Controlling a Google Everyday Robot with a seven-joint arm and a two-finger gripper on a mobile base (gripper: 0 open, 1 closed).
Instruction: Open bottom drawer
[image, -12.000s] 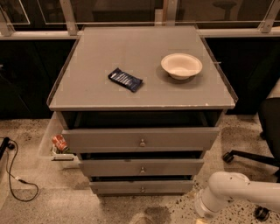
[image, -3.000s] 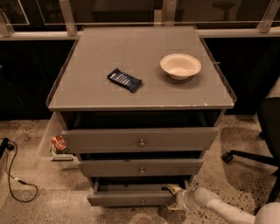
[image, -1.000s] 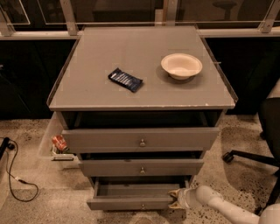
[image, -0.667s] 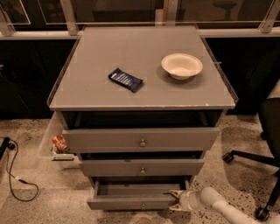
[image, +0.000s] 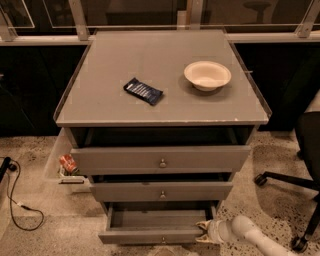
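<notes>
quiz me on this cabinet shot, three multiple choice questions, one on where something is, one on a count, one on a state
1. Where is the robot's white claw?
A. at the right front corner of the lowest gray drawer
B. above the cream bowl
C. at the top drawer's knob

2. How many drawer fronts with a small round knob does the gray cabinet show?
A. two
B. three
C. five

3. What state is the lowest gray drawer in?
A. shut flush
B. open, its plain gray inside showing
C. lifted out onto the floor

Answers:
1 A, the white claw sits low at that drawer's right end, near the floor.
2 B, three fronts are stacked one under another.
3 B, its front stands forward of the two above, and the inside is visible.
</notes>
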